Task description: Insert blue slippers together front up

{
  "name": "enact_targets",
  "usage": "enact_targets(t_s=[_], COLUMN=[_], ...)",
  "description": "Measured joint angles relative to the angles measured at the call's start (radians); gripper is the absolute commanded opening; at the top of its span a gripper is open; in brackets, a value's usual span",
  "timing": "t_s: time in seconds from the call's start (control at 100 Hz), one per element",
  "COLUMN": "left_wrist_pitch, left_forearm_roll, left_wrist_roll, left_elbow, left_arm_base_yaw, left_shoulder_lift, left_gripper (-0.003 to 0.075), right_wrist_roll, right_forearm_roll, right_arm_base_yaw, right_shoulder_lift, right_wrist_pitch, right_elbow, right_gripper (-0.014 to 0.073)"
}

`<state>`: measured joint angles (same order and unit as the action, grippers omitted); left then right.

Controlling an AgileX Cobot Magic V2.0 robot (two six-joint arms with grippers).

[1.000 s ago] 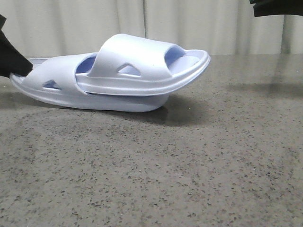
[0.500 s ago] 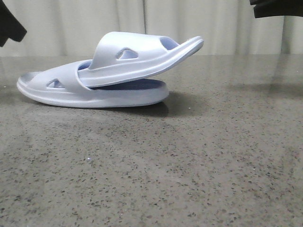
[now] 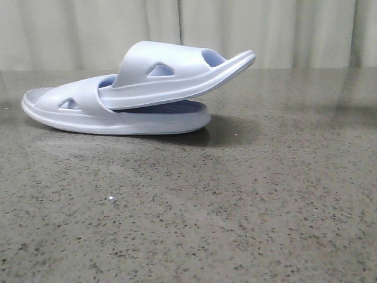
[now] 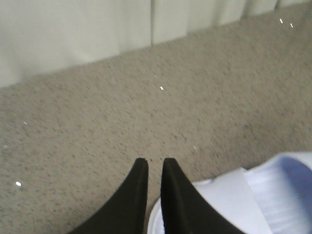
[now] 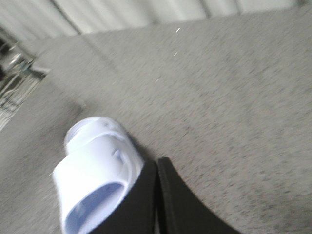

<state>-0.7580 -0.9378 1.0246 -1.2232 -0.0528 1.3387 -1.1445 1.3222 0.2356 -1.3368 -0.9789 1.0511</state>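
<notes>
Left fingers (image 4: 155, 168): two black tips close together with a narrow gap, nothing between them, held above the surface (image 4: 97, 126) just beside the near end of a slipper. Right fingers (image 5: 157, 168): tips pressed together, nothing held, a slipper just beside them in that wrist view.

The blue slippers (image 3: 141, 97): a pale lavender-blue foam pair, lying on the far left part of the speckled grey surface in the front view. The lower slipper (image 3: 76, 109) sits flat on its sole, toe end to the left. The upper slipper (image 3: 177, 73) is pushed under the lower one's strap and tilts up to the right, its free end raised clear of the surface. Each strap shows a triangular side cutout; the ribbed footbed shows darker blue between the two soles. A pale curtain (image 3: 88, 29) hangs behind.

Change from half a second ago: the pair lies much as before. The black arm parts then visible at the upper left and upper right corners of the front view have gone from that view.
</notes>
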Motion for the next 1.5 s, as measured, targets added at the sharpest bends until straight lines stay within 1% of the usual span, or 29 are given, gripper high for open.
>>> enact_targets(t_s=[0.06, 0.13, 0.22, 0.3, 0.41, 0.48, 0.58, 0.67, 0.82, 0.97, 1.11, 1.29, 1.5], left_wrist_pitch=[0.080, 0.181, 0.311, 0.414, 0.488, 0.518, 0.563, 0.583, 0.587, 0.589, 0.591, 0.597, 0.618], left_forearm_roll=[-0.011, -0.018, -0.018, -0.002, 0.014, 0.006, -0.013, -0.021, -0.044, -0.116, -0.150, -0.225, -0.253], left_wrist_roll=[0.000, 0.015, 0.035, 0.045, 0.051, 0.051, 0.051, 0.051, 0.051, 0.051, 0.051, 0.051, 0.051], left_elbow=[0.028, 0.071, 0.133, 0.188, 0.254, 0.301, 0.382, 0.455, 0.593, 0.715, 0.815, 0.913, 0.929], left_arm_base_yaw=[0.019, 0.058, 0.127, 0.186, 0.236, 0.244, 0.248, 0.248, 0.248, 0.248, 0.248, 0.248, 0.248], left_shoulder_lift=[-0.032, -0.073, -0.126, -0.173, -0.233, -0.280, -0.362, -0.434, -0.577, -0.713, -0.833, -0.974, -1.028], left_gripper=[0.0015, 0.0015, 0.0015, 0.0015, 0.0015, 0.0015, 0.0015, 0.0015, 0.0015, 0.0015, 0.0015, 0.0015, 0.0015], right_wrist_roll=[0.000, 0.000, 0.000, 0.000, 0.000, 0.000, 0.000, 0.002, 0.002, 0.000, 0.000, 0.000, 0.002], right_forearm_roll=[-0.002, -0.016, -0.055, -0.114, -0.155, -0.159, -0.157, -0.133, -0.086, -0.029, 0.028, 0.103, 0.129], right_arm_base_yaw=[-0.025, -0.079, -0.185, -0.304, -0.454, -0.523, -0.588, -0.619, -0.628, -0.628, -0.628, -0.628, -0.628], right_shoulder_lift=[0.052, 0.108, 0.171, 0.224, 0.285, 0.319, 0.365, 0.417, 0.548, 0.708, 0.816, 0.852, 0.852], right_wrist_pitch=[0.078, 0.193, 0.363, 0.515, 0.675, 0.763, 0.856, 0.899, 0.940, 0.938, 0.925, 0.880, 0.852], right_elbow=[-0.034, -0.075, -0.125, -0.174, -0.251, -0.307, -0.396, -0.483, -0.617, -0.743, -0.816, -0.874, -0.897], right_gripper=[-0.0084, -0.0084, -0.0082, -0.0081, -0.0081, -0.0081, -0.0081, -0.0081, -0.0081, -0.0081, -0.0081, -0.0081, -0.0081])
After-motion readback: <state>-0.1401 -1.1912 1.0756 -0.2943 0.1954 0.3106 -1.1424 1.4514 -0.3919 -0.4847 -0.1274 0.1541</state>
